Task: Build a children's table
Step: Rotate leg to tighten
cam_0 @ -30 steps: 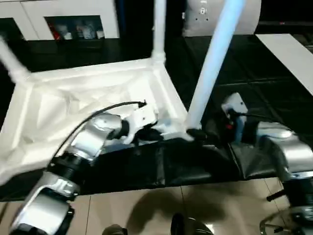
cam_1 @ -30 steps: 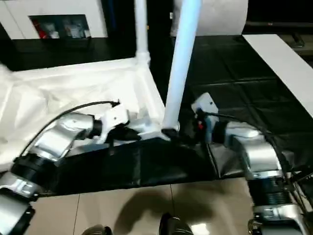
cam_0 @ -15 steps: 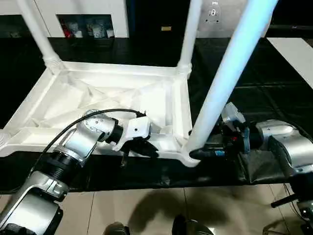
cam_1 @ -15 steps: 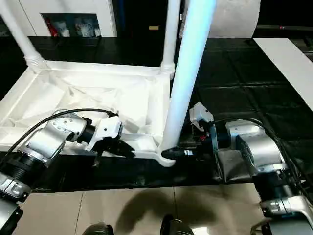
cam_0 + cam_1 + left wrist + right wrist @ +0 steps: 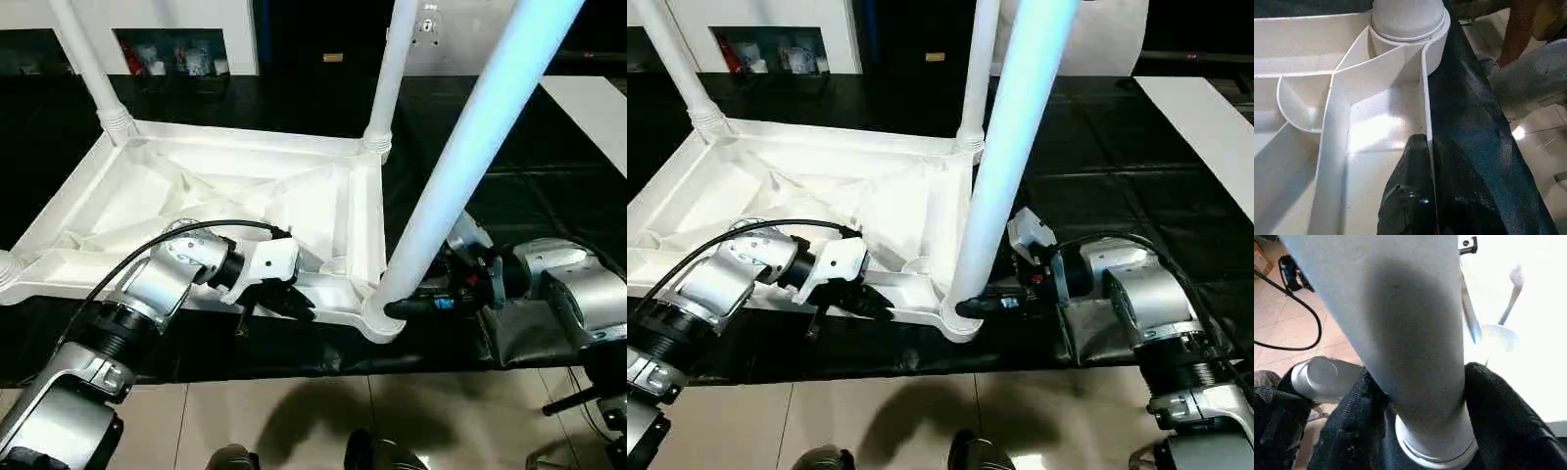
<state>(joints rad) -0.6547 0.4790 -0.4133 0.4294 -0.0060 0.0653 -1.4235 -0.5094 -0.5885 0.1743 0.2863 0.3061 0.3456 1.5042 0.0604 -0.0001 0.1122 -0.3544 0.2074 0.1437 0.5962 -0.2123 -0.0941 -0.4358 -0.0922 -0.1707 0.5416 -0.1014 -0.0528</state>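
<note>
White plastic makes up the whole children's table (image 5: 245, 206), which lies upside down on the black-sheeted table (image 5: 549, 137) so that its ribbed underside and corner sockets face up and the legs can be pushed in from above. Four legs stand in their sockets: one at the far corner nearest the white cabinets (image 5: 93, 73), one at the other far corner (image 5: 392, 69), one at the near left corner, and the nearest leg (image 5: 460, 166), which rises from the near corner socket (image 5: 377, 318) at the edge of the black sheet. The left gripper (image 5: 284, 299) reaches in slanting down along the near rim, just beside that socket, its fingers (image 5: 1410, 196) pinched narrow on the thin rim wall, one inside it and one outside; this looks meant to keep the top from sliding while the leg is seated. The right gripper (image 5: 411, 305) comes in level from the opposite side of the socket, wrist turned so its fingers (image 5: 1503, 416) straddle the base of the nearest leg, one on each side and touching it, gripping the tube low where a push or twist would drive it home. Both silver forearms lie low over the near edge, converging on the socket.
</note>
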